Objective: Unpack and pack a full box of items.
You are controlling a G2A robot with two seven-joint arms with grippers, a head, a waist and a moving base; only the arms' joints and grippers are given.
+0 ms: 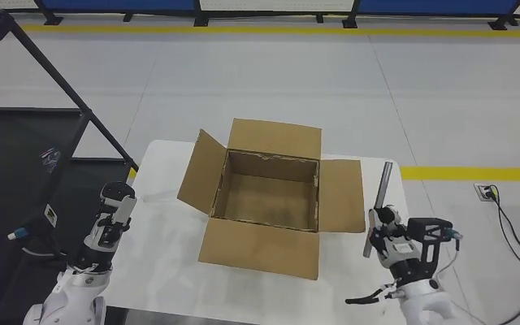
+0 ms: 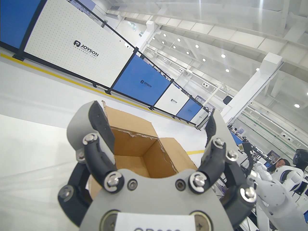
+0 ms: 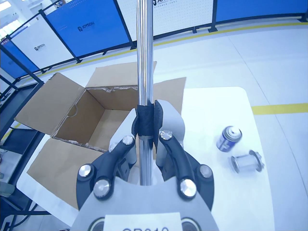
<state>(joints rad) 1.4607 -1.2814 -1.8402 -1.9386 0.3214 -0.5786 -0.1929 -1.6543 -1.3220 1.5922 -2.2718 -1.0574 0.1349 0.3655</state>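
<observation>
An open cardboard box (image 1: 268, 199) stands in the middle of the white table (image 1: 166, 244), its flaps spread and its inside bare. My right gripper (image 3: 147, 116) is shut on a long shiny metal rod (image 3: 145, 56), held over the table's right side beside the box's right flap; from above the rod (image 1: 379, 203) slants up past the gripper (image 1: 375, 230). My left gripper (image 2: 154, 123) is open and holds nothing, raised at the table's left side and facing the box (image 2: 142, 145); in the top view it sits at the near left (image 1: 116, 203).
A blue can (image 3: 228, 137) and a clear spool-like part with metal ends (image 3: 246, 164) lie on the table to the right of the box. A dark metal-framed rack (image 1: 45, 171) stands left of the table. The table's right edge is close to the right arm.
</observation>
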